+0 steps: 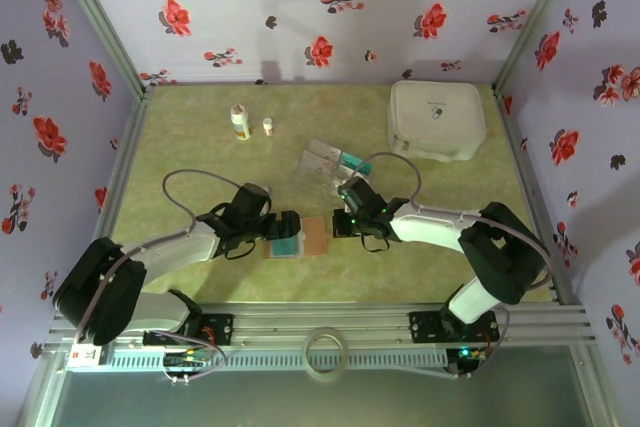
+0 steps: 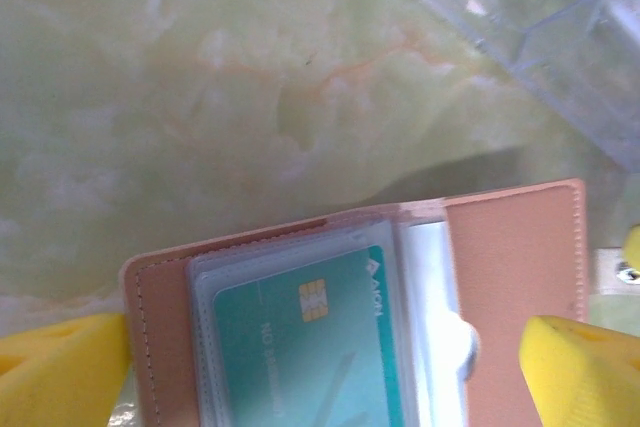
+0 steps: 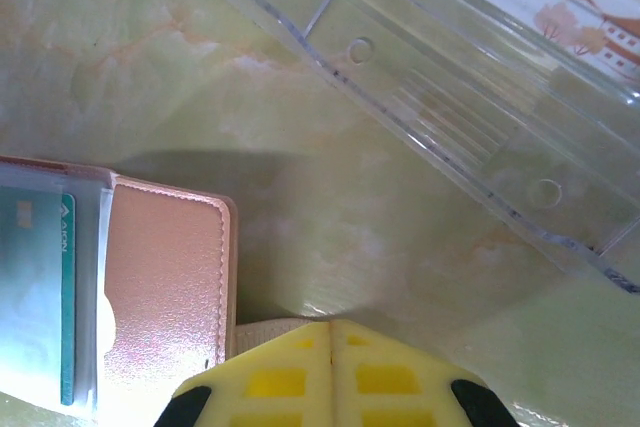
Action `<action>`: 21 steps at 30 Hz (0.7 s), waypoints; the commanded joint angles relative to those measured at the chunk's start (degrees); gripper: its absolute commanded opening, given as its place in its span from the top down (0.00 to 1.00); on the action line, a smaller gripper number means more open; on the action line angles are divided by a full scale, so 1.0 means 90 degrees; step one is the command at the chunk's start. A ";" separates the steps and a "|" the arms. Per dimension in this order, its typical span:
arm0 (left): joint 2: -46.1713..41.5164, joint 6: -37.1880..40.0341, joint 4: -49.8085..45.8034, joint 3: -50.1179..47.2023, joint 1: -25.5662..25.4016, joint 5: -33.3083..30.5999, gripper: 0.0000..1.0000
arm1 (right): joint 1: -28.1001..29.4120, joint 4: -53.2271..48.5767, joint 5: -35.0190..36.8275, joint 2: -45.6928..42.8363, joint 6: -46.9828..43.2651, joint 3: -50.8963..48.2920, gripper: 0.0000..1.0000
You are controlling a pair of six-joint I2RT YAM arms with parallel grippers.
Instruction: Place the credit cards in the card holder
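Bright, even light from above fills the soft, slightly grainy top view; the white case [image 1: 436, 117] throws a faint shadow on the worktop [image 1: 180, 127] along its near edge. The left wrist view is mostly sharp, glare whitening the clear sleeve of the card holder [image 2: 510, 267]. In the right wrist view a grey shadow lies beside it, its lower part washed out.

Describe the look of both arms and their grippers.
Both are alike: the left arm and right arm have white links, bulky black joints and a looping grey cable. The left gripper and right gripper are black, with yellow fingers seen by the wrist cameras.
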 commanded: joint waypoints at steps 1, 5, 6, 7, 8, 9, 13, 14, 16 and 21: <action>-0.0339 0.0043 -0.0168 0.0342 -0.0137 0.0153 0.00 | -0.0040 0.0081 -0.0051 0.0120 0.0130 -0.0001 1.00; -0.0441 -0.0084 -0.0110 0.0531 -0.0364 0.0165 0.00 | -0.0038 0.0101 -0.0051 0.0151 0.0134 -0.0001 1.00; -0.0430 -0.0133 -0.0056 0.0570 -0.0449 0.0165 0.00 | -0.0043 0.0103 -0.0042 0.0164 0.0128 -0.0005 1.00; -0.0405 -0.0169 0.0014 0.0614 -0.0536 0.0167 0.00 | -0.0035 0.0104 -0.0042 0.0173 0.0131 -0.0005 1.00; -0.0355 -0.0224 0.0091 0.0646 -0.0604 0.0165 0.00 | -0.0040 0.0108 -0.0033 0.0182 0.0125 0.0004 1.00; -0.0293 -0.0316 0.0212 0.0668 -0.0685 0.0165 0.00 | -0.0043 0.0115 -0.0015 0.0188 0.0120 0.0006 1.00; 0.0072 -0.0496 0.0633 0.0791 -0.0958 0.0147 0.00 | -0.0094 0.0107 0.0017 0.0156 0.0127 0.0015 1.00; 0.0198 -0.0538 0.0718 0.0829 -0.1030 0.0120 0.00 | -0.0129 0.0104 0.0017 0.0128 0.0132 0.0015 0.97; 0.0416 -0.0633 0.0906 0.0857 -0.1130 0.0059 0.00 | -0.0205 0.0068 0.0036 0.0010 0.0127 -0.0015 0.84; 0.0866 -0.0930 0.1476 0.0719 -0.1327 -0.0118 0.00 | -0.0486 -0.0216 0.0118 -0.0542 0.0060 -0.0271 0.70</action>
